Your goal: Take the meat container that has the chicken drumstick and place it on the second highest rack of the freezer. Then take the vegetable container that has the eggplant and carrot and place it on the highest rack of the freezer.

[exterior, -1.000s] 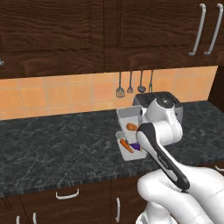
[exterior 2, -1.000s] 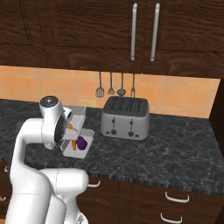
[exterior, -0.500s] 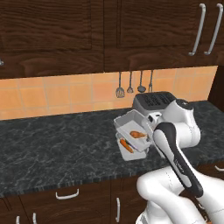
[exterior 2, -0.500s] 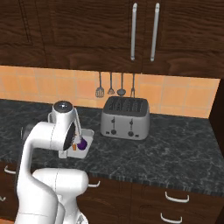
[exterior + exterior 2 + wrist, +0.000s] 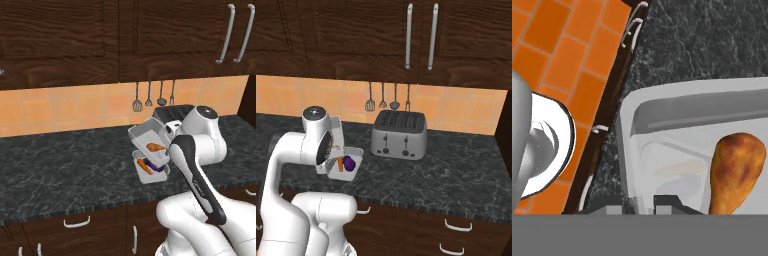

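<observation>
The meat container [image 5: 148, 138], a grey tub with a browned chicken drumstick [image 5: 155, 147] in it, hangs tilted above the counter. My gripper [image 5: 165, 131] is shut on its right rim. In the hand view the gripper [image 5: 637, 204] pinches the meat container's wall [image 5: 631, 150], and the drumstick [image 5: 734, 170] lies to the right. Just below and in front, the vegetable container [image 5: 148, 172] rests on the counter with a carrot [image 5: 144, 166] and a purple eggplant [image 5: 159, 169]. From the right, the vegetable container [image 5: 352, 169] lies beside my forearm.
A silver toaster [image 5: 400, 135] stands on the dark stone counter [image 5: 65, 167] right of the containers. Utensils [image 5: 148, 97] hang on the orange tiled wall behind. Dark cabinets [image 5: 165, 35] sit overhead, and drawers with handles [image 5: 77, 221] run below the counter edge.
The meat container has come up off the counter and now hangs tilted above the vegetable container. My arm's upper link has swung to the right.
</observation>
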{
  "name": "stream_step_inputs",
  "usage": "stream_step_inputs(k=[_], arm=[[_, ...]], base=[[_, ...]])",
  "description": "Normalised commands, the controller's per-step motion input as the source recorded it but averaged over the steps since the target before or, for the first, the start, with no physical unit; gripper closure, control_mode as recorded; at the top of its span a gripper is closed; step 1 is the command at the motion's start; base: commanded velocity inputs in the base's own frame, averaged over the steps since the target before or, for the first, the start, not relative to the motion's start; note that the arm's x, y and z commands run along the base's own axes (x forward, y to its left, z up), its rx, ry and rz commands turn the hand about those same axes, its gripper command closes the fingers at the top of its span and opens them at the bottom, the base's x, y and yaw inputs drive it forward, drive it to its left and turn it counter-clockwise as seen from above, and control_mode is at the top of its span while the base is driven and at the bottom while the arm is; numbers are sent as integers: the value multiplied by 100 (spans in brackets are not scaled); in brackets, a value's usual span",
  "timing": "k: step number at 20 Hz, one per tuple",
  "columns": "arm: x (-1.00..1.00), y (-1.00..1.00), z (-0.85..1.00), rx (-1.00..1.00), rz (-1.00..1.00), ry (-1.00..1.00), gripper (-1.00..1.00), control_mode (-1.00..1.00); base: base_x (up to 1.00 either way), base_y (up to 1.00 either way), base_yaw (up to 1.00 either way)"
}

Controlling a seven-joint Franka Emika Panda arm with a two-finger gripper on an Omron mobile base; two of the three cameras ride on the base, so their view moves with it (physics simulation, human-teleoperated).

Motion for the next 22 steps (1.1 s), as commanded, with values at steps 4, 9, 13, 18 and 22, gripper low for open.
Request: stream_step_inputs(k=[4, 9, 13, 18, 22], arm=[[-1, 0, 2, 0, -1, 0, 100, 100], [0, 0, 0, 0, 0, 0, 100, 100], [0, 0, 0, 0, 0, 0, 100, 100], [0, 0, 0, 0, 0, 0, 100, 100], [0, 0, 0, 0, 0, 0, 100, 100]], base=[[0, 0, 0], [-53, -9, -6], [-100, -25, -19], [-70, -36, -42], [-34, -23, -61]])
